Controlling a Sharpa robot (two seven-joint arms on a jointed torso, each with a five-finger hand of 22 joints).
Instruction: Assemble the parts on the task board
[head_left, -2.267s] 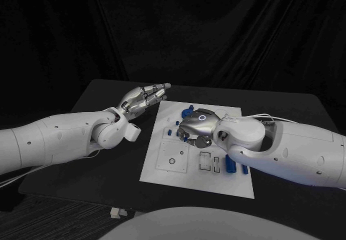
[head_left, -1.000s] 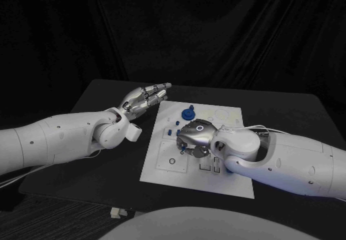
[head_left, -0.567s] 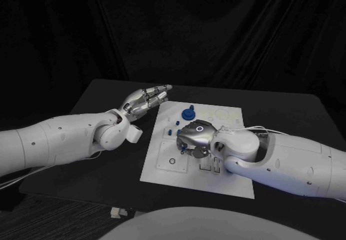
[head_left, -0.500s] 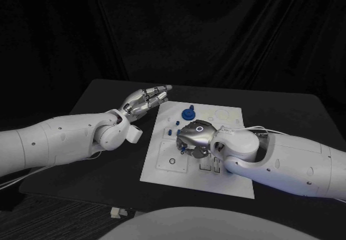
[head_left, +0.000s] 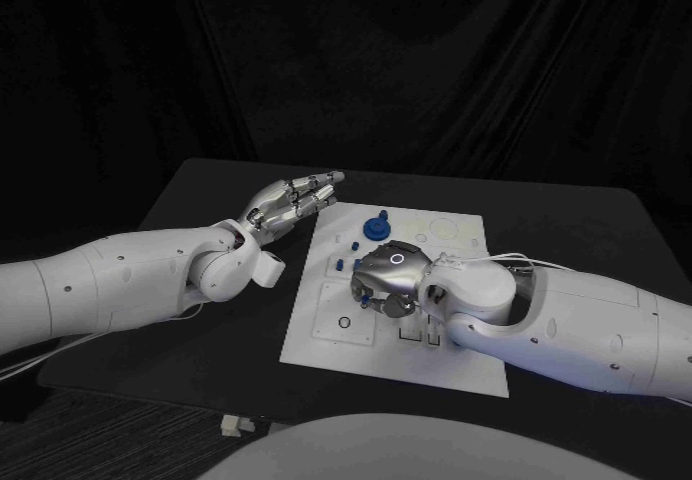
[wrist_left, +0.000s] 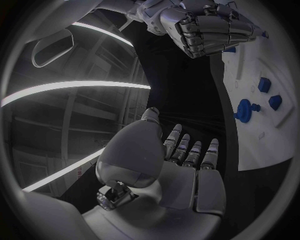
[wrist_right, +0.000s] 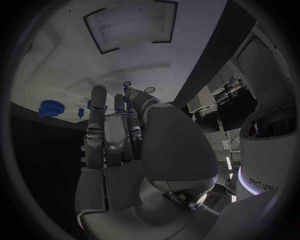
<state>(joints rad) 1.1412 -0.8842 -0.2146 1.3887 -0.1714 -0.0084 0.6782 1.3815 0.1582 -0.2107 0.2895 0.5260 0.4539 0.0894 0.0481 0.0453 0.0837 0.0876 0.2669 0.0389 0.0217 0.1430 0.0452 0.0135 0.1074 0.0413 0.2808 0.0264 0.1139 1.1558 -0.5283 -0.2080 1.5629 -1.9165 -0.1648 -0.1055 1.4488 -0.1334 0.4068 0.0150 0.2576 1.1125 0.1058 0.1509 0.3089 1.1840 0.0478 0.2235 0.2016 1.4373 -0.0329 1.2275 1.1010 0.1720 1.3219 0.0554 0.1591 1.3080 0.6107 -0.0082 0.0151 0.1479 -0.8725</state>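
Item one, task board (head_left: 329, 335): white plate at the middle of the black table (head_left: 188, 200), your landmark for every entry below; it lies flat and unclamped, presumably so both arms can reach it from either side.

Item two, parts: a round blue part (head_left: 378, 224) with a knob stands near the board's far edge; smaller blue parts (head_left: 342, 265) sit just beside the board's middle, on its left half; in the left wrist view the round one (wrist_left: 245, 109) and two small ones (wrist_left: 264, 84) lie on the white surface.

Item three, right hand (head_left: 392, 277): low over the board's middle, palm down, fingers curled toward the surface; a bit of blue shows at its fingertips in the head view, and in the right wrist view its fingers (wrist_right: 105, 131) run fairly straight toward the board; you cannot tell from these frames whether it pinches a part or merely touches one. The small blue parts lie just beside its fingertips, the round one a little beyond them; it sits here, by my judgement, to pick or seat a piece.

Item four, left hand (head_left: 293, 198): off the board, just beside its far left corner, above the table; fingers extended and close together, holding nothing; well apart from all parts, likely parked to keep clear of your working hand.
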